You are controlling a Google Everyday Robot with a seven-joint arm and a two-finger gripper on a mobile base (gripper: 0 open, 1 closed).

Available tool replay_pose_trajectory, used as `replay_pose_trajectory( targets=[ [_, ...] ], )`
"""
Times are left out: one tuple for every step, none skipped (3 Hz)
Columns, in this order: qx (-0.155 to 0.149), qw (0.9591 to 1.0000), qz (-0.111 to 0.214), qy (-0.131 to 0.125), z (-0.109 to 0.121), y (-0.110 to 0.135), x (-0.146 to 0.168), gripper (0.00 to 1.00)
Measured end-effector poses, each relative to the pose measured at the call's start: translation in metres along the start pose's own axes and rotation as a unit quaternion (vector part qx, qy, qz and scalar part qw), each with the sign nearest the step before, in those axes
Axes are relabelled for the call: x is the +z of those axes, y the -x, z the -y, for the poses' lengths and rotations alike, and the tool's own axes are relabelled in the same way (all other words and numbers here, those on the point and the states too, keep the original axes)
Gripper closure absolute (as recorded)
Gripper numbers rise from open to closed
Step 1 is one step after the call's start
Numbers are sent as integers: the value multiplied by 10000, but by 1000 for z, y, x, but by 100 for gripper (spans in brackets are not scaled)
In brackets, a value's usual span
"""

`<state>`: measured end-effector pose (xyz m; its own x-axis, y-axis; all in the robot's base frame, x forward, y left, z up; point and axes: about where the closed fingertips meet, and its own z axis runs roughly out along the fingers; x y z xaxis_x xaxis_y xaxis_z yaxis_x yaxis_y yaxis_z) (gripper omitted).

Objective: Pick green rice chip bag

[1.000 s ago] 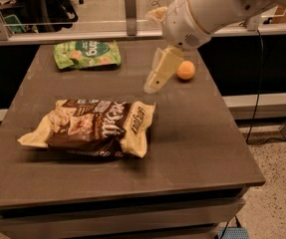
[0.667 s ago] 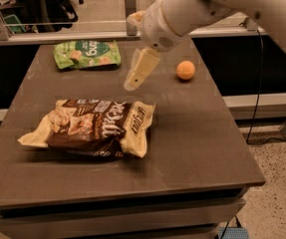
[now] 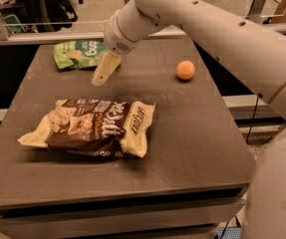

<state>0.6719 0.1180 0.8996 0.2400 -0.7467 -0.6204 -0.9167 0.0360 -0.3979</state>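
The green rice chip bag (image 3: 78,54) lies flat at the far left of the dark table (image 3: 192,133), light green with white lettering. My gripper (image 3: 102,72) hangs over the table just right of and slightly nearer than the bag, its cream fingers pointing down and left. It holds nothing that I can see. The white arm runs in from the upper right.
A larger brown-and-cream bag (image 3: 92,127) lies in the middle left of the table. A small orange ball (image 3: 185,69) sits at the far right. A rail and glass barrier (image 3: 43,34) run behind the table. A green basket (image 3: 3,24) stands beyond it on the left.
The gripper has moved left across the table, from near the orange ball to close beside the green bag. The bags and ball have not moved.
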Motion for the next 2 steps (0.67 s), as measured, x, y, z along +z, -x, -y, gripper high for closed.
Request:
replay_pose_trajectory(
  targets=[
    [-12, 9998, -97, -145, 27, 1, 45, 0],
    [-30, 9993, -248, -273, 58, -4, 80, 0]
  ],
)
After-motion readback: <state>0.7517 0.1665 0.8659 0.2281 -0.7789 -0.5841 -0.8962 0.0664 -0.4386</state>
